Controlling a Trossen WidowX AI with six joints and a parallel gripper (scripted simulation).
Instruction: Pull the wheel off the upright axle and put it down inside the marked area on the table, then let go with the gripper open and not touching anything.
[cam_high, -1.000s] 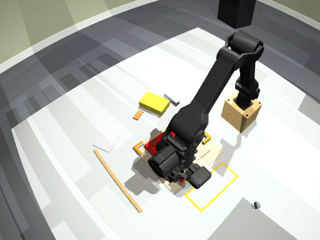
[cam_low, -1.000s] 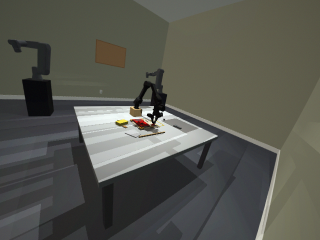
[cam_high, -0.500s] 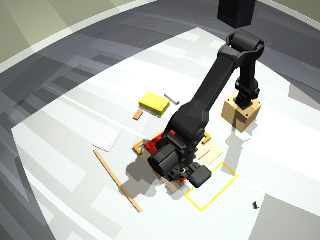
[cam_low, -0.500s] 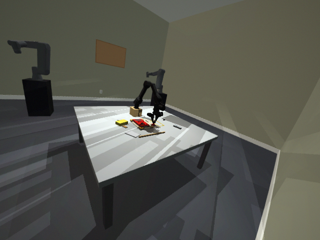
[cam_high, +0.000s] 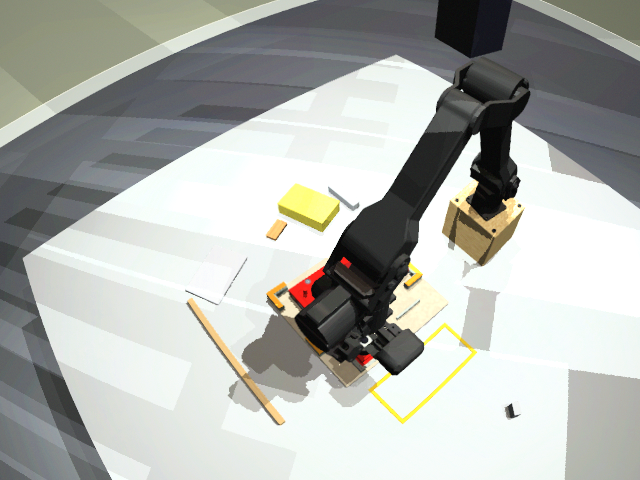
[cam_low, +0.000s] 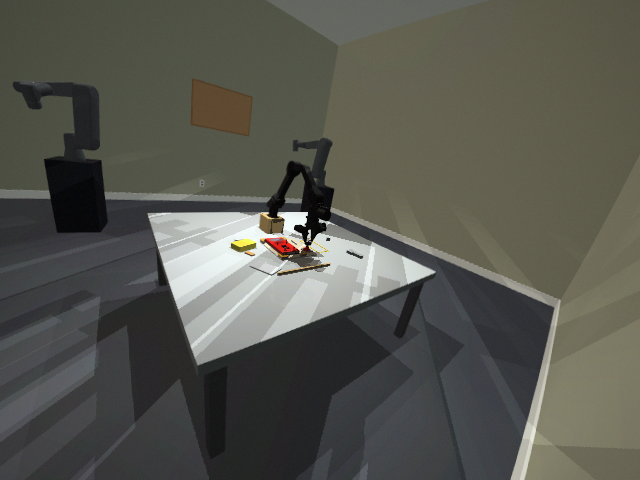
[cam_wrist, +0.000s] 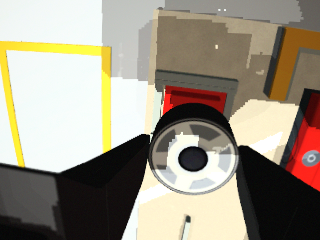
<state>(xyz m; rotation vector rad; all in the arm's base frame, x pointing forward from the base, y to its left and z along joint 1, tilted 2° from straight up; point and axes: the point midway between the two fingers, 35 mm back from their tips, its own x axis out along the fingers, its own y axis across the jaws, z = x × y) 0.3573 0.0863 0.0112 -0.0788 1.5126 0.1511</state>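
The wheel (cam_wrist: 192, 152) is pinched by the claw (cam_wrist: 192, 165), one black finger (cam_wrist: 112, 170) pressed on each side of its rim. It is seen above a red block (cam_wrist: 192, 97) on the tan board (cam_wrist: 215, 45). The yellow-marked area (cam_wrist: 55, 100) lies just beside the board on the bench (cam_high: 129, 310), nothing seen inside it

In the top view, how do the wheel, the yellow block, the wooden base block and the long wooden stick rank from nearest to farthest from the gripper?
1. Wheel: between the gripper fingers.
2. Long wooden stick: to the left. Wooden base block: upper right, under the arm. Too close to call.
3. Yellow block: upper left.
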